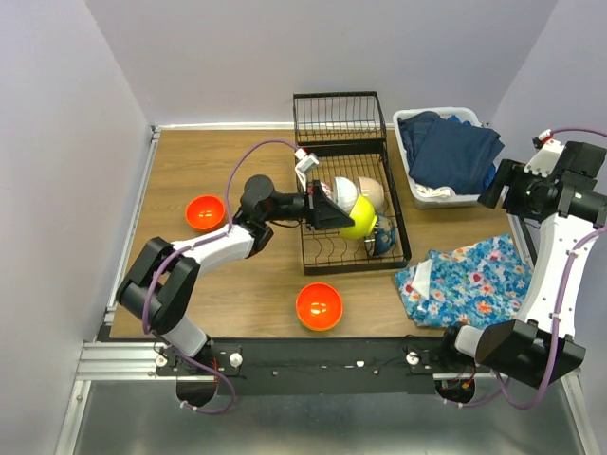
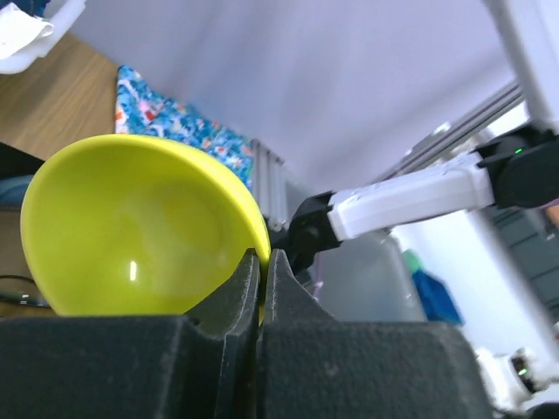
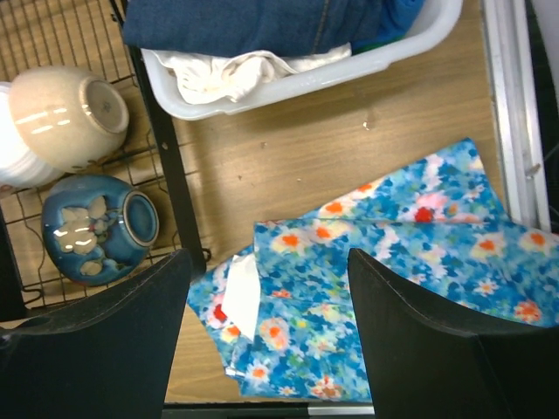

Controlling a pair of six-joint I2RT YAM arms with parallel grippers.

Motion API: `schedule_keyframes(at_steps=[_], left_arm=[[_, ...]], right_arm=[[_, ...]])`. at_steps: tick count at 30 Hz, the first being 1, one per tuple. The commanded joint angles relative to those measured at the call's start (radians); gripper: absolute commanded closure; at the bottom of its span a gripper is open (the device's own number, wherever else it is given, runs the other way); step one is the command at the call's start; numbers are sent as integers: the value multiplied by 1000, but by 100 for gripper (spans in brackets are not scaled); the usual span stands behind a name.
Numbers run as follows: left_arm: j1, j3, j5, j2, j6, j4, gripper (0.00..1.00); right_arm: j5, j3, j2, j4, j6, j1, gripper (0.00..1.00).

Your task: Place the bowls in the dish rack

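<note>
Lime bowl point(image 2: 140, 227) at rack point(image 1: 332, 254), cream bowl point(image 3: 65, 118), blue bowl point(image 3: 92, 229) alongside

Black wire dish rack point(image 1: 334, 254), partly loaded.
We see a cream bowl point(image 3: 65, 113) and blue bowl point(image 3: 96, 227) on edge inside, a lime bowl point(image 2: 131, 236) tilted mid-rack; left orange bowl point(image 1: 205, 212) and near orange bowl point(image 1: 319, 305) outside.

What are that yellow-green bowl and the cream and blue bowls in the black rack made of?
The lime green round bowl looks like smooth plastic or melamine: even colour, soft sheen, thin rim. The cream bowl and the dark blue patterned bowl look like glazed ceramic: sharp glossy highlights, raised foot rings. The black dish rack seems coated metal wire.
</note>
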Motion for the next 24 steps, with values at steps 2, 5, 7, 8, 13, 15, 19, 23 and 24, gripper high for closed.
schedule_keyframes(at_steps=[2,5,7,8,13,15,19,23,24], left_arm=[[11,-117,-136,29,-266,467,96],[13,-154,-203,31,-283,458,98],[13,-167,-226,41,-302,450,98],[13,-173,-248,48,-315,441,98],[13,-182,-320,64,-357,317,99],[11,-191,-358,71,-372,270,99],[10,-196,-399,86,-391,225,100],[7,-201,-427,103,-418,194,100],[5,-204,-432,109,-427,188,100]], right_arm=[[81,65,27,-109,-46,0,20],[95,70,24,-126,-58,0,20],[97,64,17,-134,-62,0,20],[98,58,14,-134,-63,0,20],[106,22,-8,-142,-63,0,20],[114,19,-16,-146,-69,0,20],[129,7,-25,-154,-78,0,20],[141,-16,-36,-154,-80,0,20],[141,-25,-39,-152,-83,0,20]])
